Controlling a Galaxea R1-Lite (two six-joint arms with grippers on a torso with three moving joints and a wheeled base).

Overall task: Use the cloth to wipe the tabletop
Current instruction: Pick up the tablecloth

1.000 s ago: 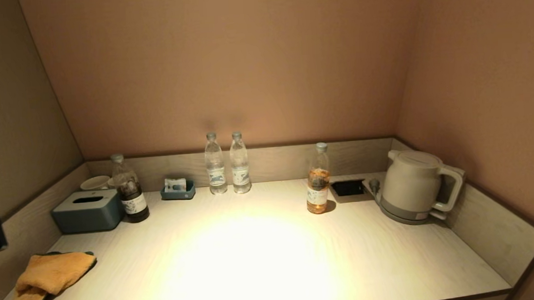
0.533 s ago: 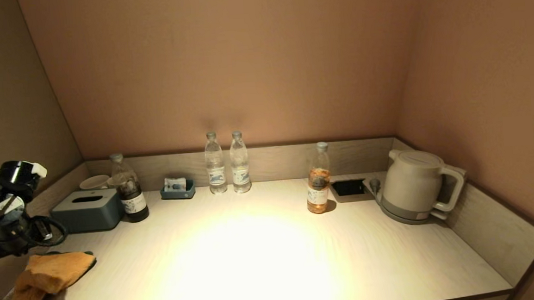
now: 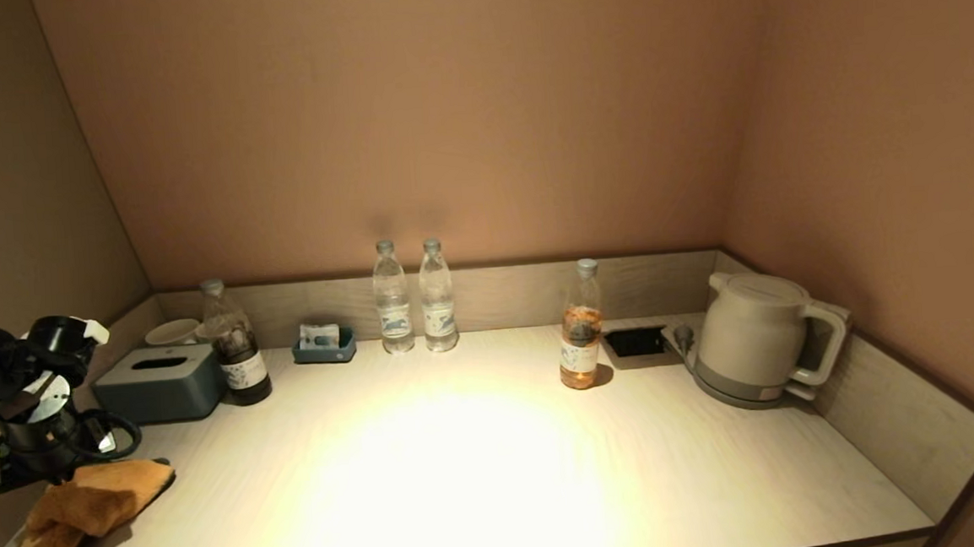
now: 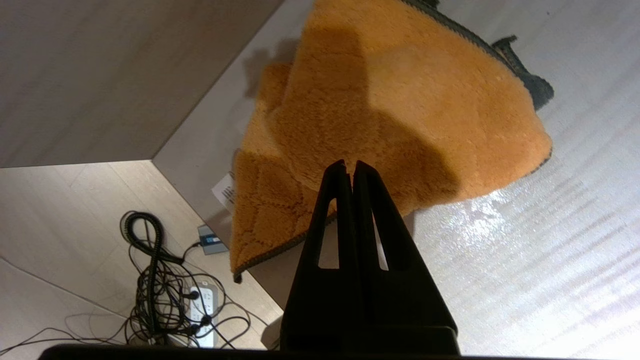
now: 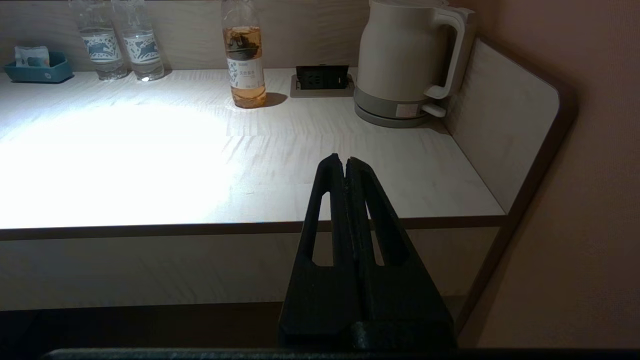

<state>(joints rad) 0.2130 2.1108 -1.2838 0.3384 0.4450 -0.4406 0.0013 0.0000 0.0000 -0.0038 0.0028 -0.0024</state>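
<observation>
An orange cloth [image 3: 87,505] with a dark hem lies crumpled at the front left corner of the pale wooden tabletop [image 3: 481,460]. One corner hangs over the table's front edge. My left arm [image 3: 35,419] hangs just above the cloth's back end. In the left wrist view my left gripper [image 4: 349,165] is shut and empty, its tips a little above the cloth [image 4: 400,115]. My right gripper [image 5: 344,159] is shut and empty, held low before the table's front right edge, out of the head view.
Along the back stand a grey tissue box [image 3: 160,384], a dark bottle [image 3: 236,348], a small blue tray [image 3: 324,347], two water bottles [image 3: 393,300], a tea bottle [image 3: 581,331] and a kettle [image 3: 753,337]. A raised rim runs round back and sides. Cables [image 4: 160,280] lie on the floor.
My left arm has come in from the left edge and now hangs over the cloth, slightly lower and further right than half a second ago. The cloth has barely shifted.
</observation>
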